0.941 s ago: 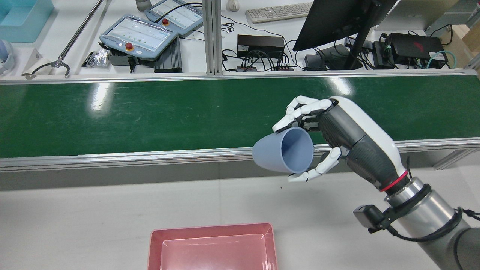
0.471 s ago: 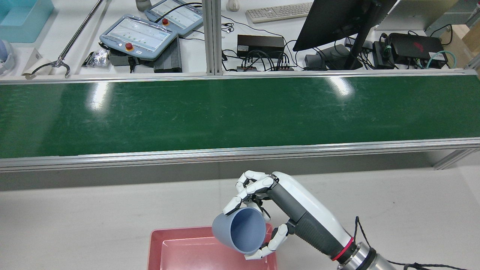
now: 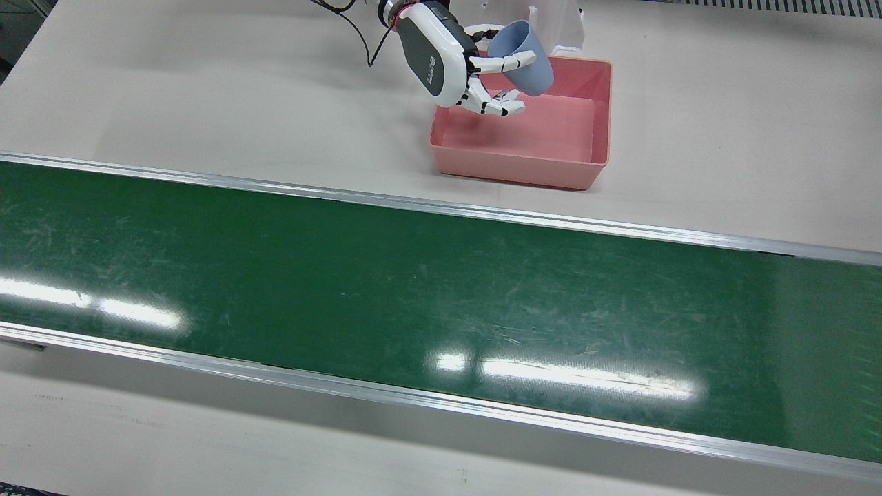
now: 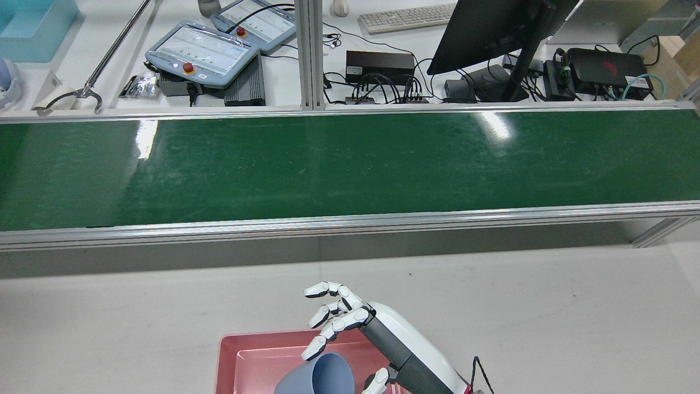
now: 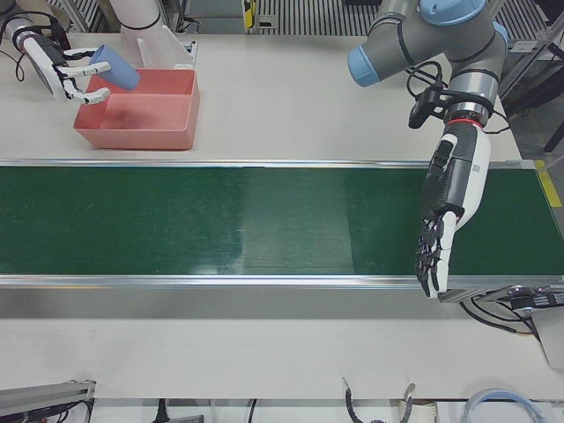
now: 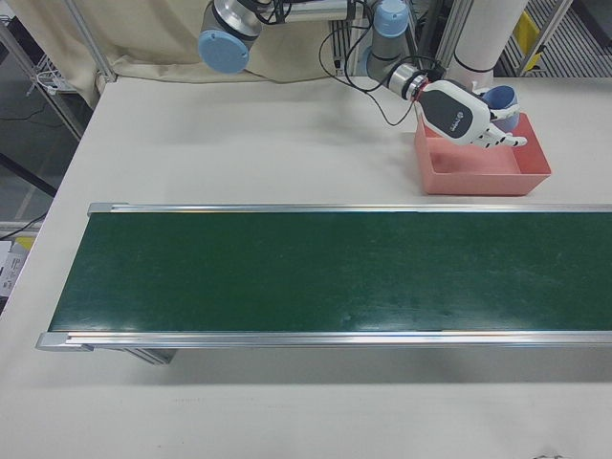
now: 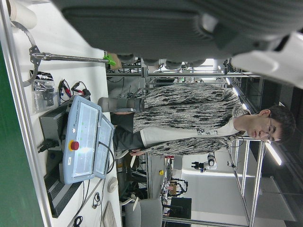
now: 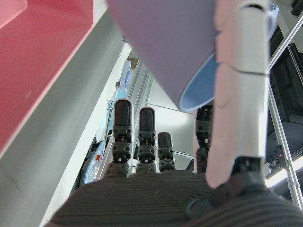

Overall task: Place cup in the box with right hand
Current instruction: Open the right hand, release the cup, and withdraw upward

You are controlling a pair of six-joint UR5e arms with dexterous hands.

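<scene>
The light blue cup [image 3: 525, 47] hangs tilted over the back part of the pink box [image 3: 517, 176], mouth toward the robot. My right hand [image 3: 475, 76] is beside it with its fingers [image 3: 497, 107] spread out away from the cup. Only the thumb [image 3: 513, 63] still lies across the cup's side. In the rear view the cup [image 4: 317, 377] sits below the open right hand [image 4: 383, 339] over the box [image 4: 240, 350]. The right hand view shows the cup [image 8: 165, 42] against the thumb. My left hand [image 5: 441, 220] hangs open over the belt's front edge.
The green conveyor belt [image 3: 413, 289] runs across the table between the box and the operators' side. A white bracket [image 3: 558, 21] stands just behind the box. Pendants [image 4: 202, 52] and a monitor [image 4: 492, 27] sit on the desk beyond the belt.
My right hand carried the cup from the belt's near edge back and down over the pink box. Its fingers then opened off the cup, which has sunk lower.
</scene>
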